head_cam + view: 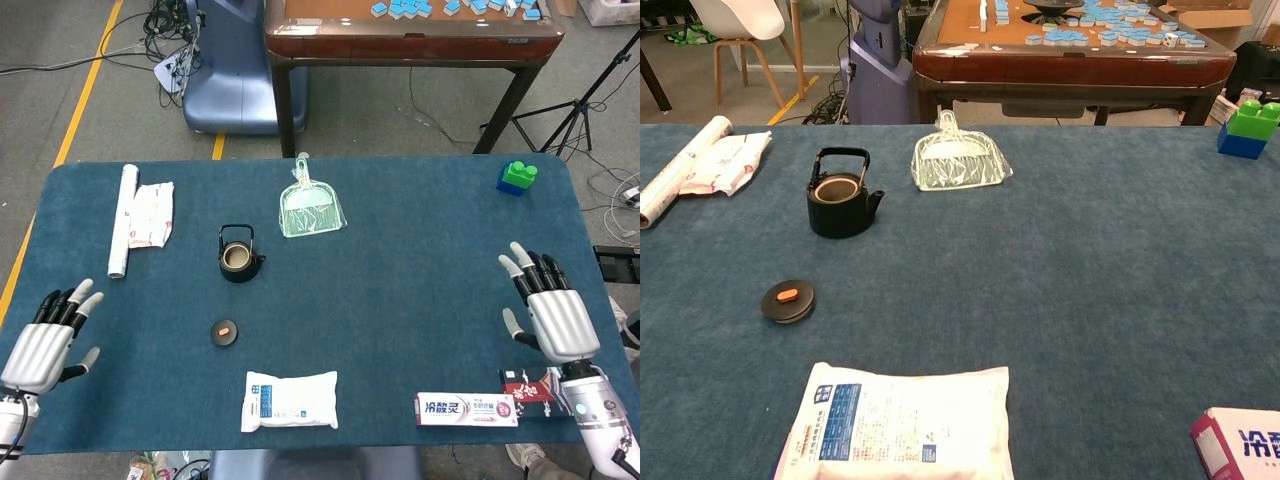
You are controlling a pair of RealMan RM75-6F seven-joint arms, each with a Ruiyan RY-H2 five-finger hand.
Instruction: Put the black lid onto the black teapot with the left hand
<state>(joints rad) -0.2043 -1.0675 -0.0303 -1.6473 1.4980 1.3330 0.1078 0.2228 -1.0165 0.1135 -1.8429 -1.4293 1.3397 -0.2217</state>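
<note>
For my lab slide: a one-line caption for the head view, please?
Open left robot hand hovers apart from black lid lying before lidless black teapot.

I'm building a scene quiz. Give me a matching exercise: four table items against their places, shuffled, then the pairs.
Items:
1. black lid
2. black teapot
3. toothpaste box
4. green and blue block

Places:
A. far right corner
B. near edge, by the right robot hand
C. alone on the cloth, nearer than the teapot
D. just nearer than the clear dustpan, uncovered

Pairs: 1-C, 2-D, 3-B, 4-A
</note>
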